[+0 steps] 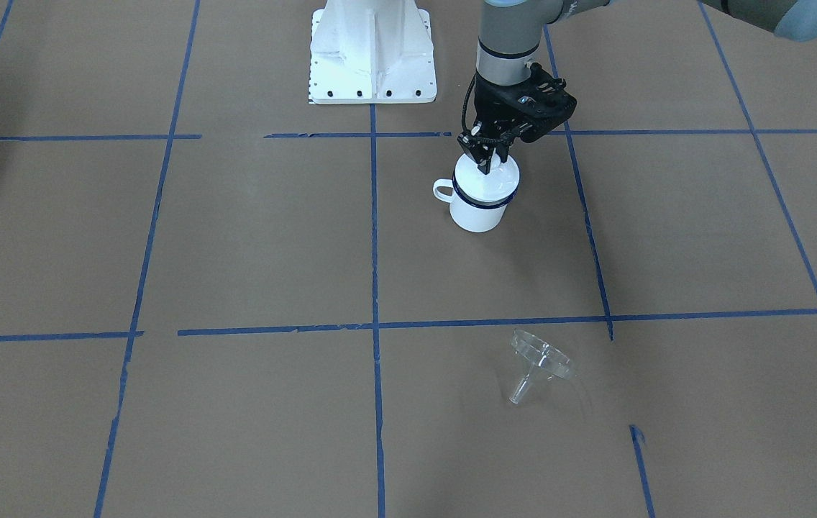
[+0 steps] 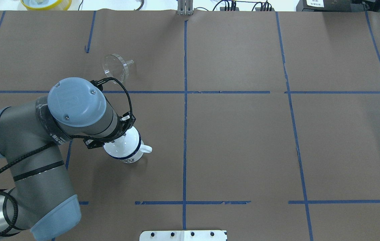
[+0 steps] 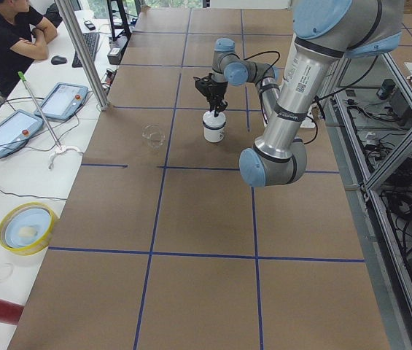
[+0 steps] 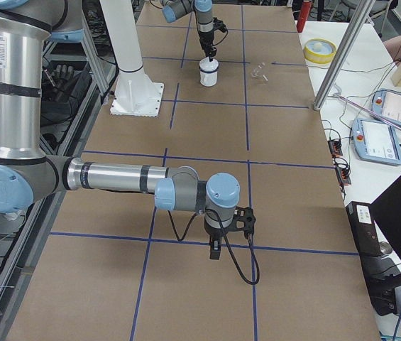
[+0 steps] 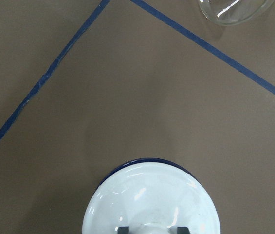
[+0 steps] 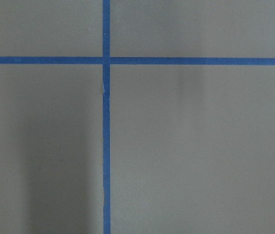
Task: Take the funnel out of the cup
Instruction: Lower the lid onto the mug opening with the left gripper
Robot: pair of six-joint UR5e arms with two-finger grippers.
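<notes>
Front view: funnel (image 1: pixel 539 363) is already out, lying on its side on the table (image 1: pixel 236 252), well apart from the cup (image 1: pixel 479 214), toward the operators' side. Left gripper (image 1: pixel 486 160) points straight down onto the cup, jaws narrow and seemingly pinched on the knob (image 1: pixel 489 167) of a white domed lid (image 1: pixel 505 178) that sits on the cup. So removal reads as done, and the step in hand looks like lid handling. Overhead: the wrist covers part of the cup. The funnel lies beyond it, across a blue tape line (image 2: pixel 210 92), touching nothing. Left side view: same picture, gripper on top of the cup, funnel off to one side with a clear gap. Right side view: right gripper (image 4: pixel 215 251) hangs low over bare table, far from both things; it is wide open. Left wrist cam: fingertips (image 5: pixel 123 229) flank the knob, in contact as far as I can see, and the funnel rim shows at the top edge. Right wrist cam: only table and tape, no fingers in shot. Next move, my guess: let go of the knob and lift straight up so the cup doesn't drag or tip. The funnel needs nothing more.
</notes>
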